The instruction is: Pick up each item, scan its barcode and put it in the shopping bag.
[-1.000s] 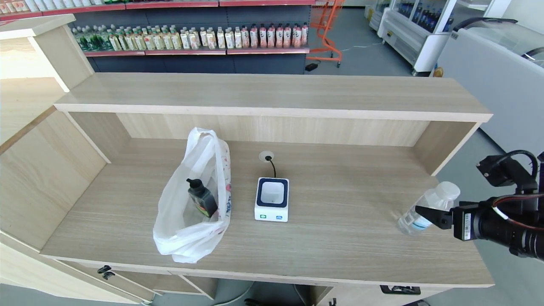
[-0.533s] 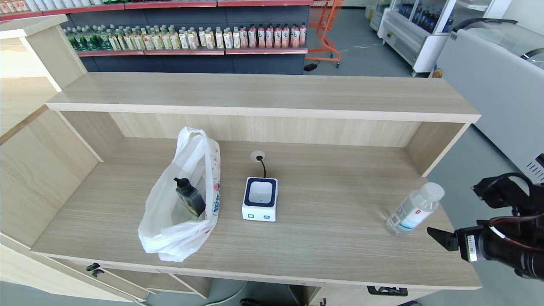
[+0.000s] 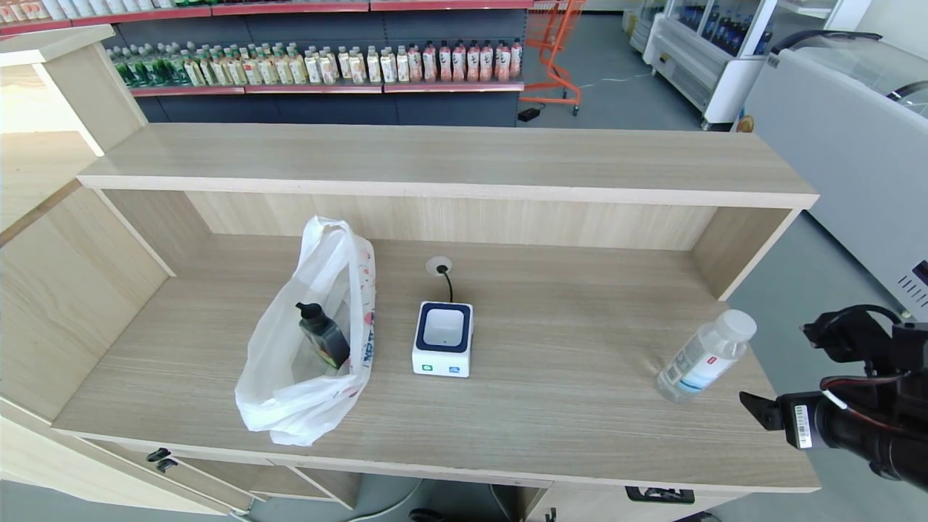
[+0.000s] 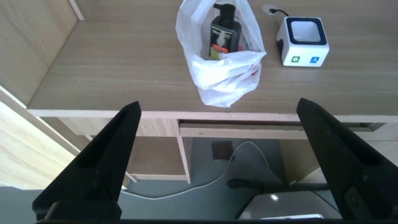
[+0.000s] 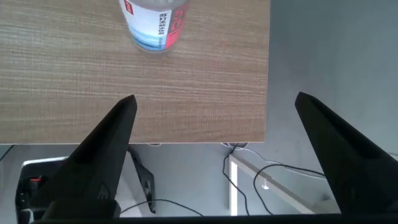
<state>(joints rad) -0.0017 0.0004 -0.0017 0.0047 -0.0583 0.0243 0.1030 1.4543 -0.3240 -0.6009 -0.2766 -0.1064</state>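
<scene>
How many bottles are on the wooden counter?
2: a dark pump bottle inside the shopping bag, a clear water bottle near the counter's right edge. The bag may hide more.

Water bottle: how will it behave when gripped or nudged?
The water bottle looks like thin clear plastic, so it may dent if squeezed hard. Tall, narrow and round: a nudge could tip it, then it would roll.

You are at a shop checkout: a pale wooden tabletop carries a white box-shaped barcode scanner and a thin white plastic shopping bag. Behind it you see red-edged shelves lined with drink bottles, an orange wire rack and white glass-fronted chiller cabinets.
</scene>
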